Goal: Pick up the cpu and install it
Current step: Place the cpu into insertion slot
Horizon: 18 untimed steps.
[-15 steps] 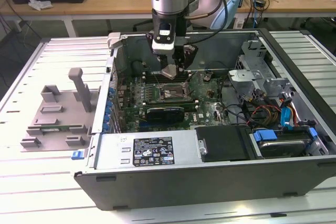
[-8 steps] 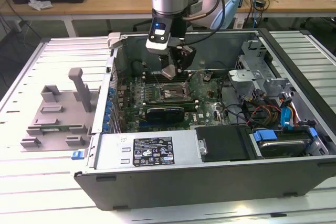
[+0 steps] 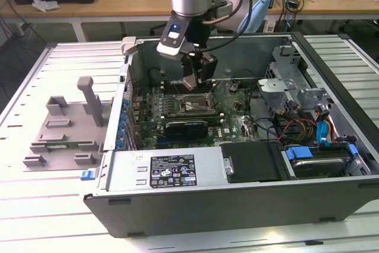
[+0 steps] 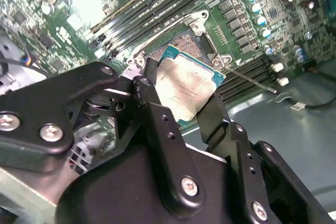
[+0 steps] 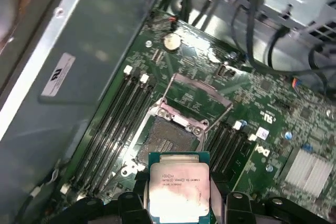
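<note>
**Q:** Where is the cpu relative to the gripper?

**A:** The cpu (image 5: 179,190) is pinched by two opposite edges between the black fingers (image 4: 157,121) of the gripper (image 3: 194,78), with its pale metal top showing in both wrist views. It hangs tilted above the open socket (image 5: 168,140), apart from it. The socket's bracket (image 5: 197,85) stands raised.

**Q:** And the surface and room?

**A:** The socket sits on a green motherboard (image 5: 247,95) inside an open computer case (image 3: 177,205), which lies on a slatted metal table (image 3: 35,223). A grey fixture plate (image 3: 65,128) rests beside the case, at the exterior view's left. A wooden bench (image 3: 118,1) strewn with cables stands behind.
</note>
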Each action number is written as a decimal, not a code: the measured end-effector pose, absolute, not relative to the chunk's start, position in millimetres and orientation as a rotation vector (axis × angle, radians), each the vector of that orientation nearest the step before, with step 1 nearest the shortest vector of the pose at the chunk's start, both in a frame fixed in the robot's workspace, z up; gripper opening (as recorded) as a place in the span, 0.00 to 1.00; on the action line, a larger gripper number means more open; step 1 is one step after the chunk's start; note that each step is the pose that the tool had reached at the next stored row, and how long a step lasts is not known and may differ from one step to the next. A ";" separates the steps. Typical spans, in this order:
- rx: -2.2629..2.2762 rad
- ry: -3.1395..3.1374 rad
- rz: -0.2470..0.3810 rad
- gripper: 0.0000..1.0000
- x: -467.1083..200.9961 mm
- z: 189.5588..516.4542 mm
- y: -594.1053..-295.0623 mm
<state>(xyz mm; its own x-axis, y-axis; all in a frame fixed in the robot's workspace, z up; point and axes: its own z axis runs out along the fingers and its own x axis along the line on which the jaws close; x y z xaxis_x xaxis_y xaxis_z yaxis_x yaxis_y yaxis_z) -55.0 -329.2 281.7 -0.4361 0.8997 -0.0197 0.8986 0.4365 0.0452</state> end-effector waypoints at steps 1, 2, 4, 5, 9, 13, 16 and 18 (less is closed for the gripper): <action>1.692 2.598 0.042 0.55 -55.0 281.6 -329.2; 1.715 2.582 0.041 0.55 -55.0 281.6 -329.2; 1.762 2.550 0.040 0.55 -55.0 281.5 -329.2; 1.784 2.534 0.040 0.55 -55.0 281.4 -329.2; 1.920 2.431 0.036 0.55 -55.0 281.2 -329.2; 2.065 2.307 0.032 0.55 -55.0 280.6 -329.2; 2.097 2.278 0.031 0.55 -55.0 279.5 -329.2; 2.105 2.270 0.031 0.55 -55.0 275.4 -329.2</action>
<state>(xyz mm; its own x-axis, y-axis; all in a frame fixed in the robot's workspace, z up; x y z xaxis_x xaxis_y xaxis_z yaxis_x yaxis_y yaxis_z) -55.0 -329.2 275.4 -0.0748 0.9970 -0.0196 0.9961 0.0756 0.0453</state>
